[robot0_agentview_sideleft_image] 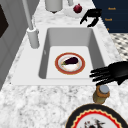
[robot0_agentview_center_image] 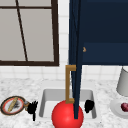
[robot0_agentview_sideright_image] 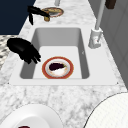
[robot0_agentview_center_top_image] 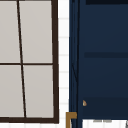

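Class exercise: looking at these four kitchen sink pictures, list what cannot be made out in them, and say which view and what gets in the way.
- Sink floor, front view: the red ball and the open cabinet door cover the plate with the eggplant.
- Food on the left counter plate, front view: too blurred to name.
- White plate, right side view: cut off by the bottom edge.
- Right hand, front view: fingers too dark to read.
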